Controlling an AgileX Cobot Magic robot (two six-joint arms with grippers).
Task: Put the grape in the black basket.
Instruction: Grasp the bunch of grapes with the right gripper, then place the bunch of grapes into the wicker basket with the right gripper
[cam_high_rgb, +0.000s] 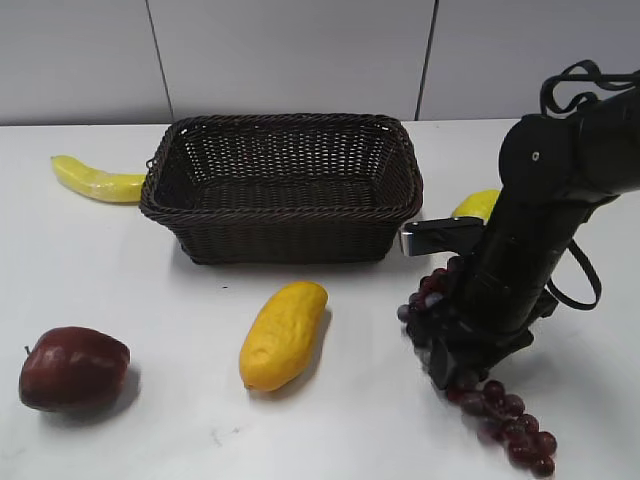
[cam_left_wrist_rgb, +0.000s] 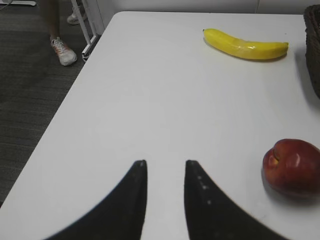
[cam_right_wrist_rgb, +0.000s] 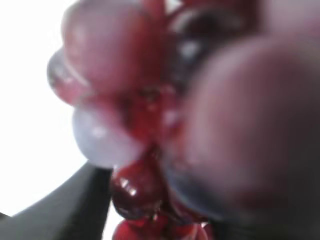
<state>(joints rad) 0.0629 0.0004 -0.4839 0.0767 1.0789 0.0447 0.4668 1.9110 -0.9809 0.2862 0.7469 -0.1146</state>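
- My left gripper hangs over bare table near the left edge, fingers apart and holding nothing; the apple and banana lie to its right.
- The black basket sits centre-back on the table, empty as far as I can see.
- The grape lies front right, its long axis running from beside the basket's near right corner down to the tapered tip at the front edge.
- My right gripper is the nearer, down on the middle of the bunch; the basket lies up and left of it.
- My right wrist view is filled with blurred grapes, one finger beside them; I cannot tell whether I am clamped.
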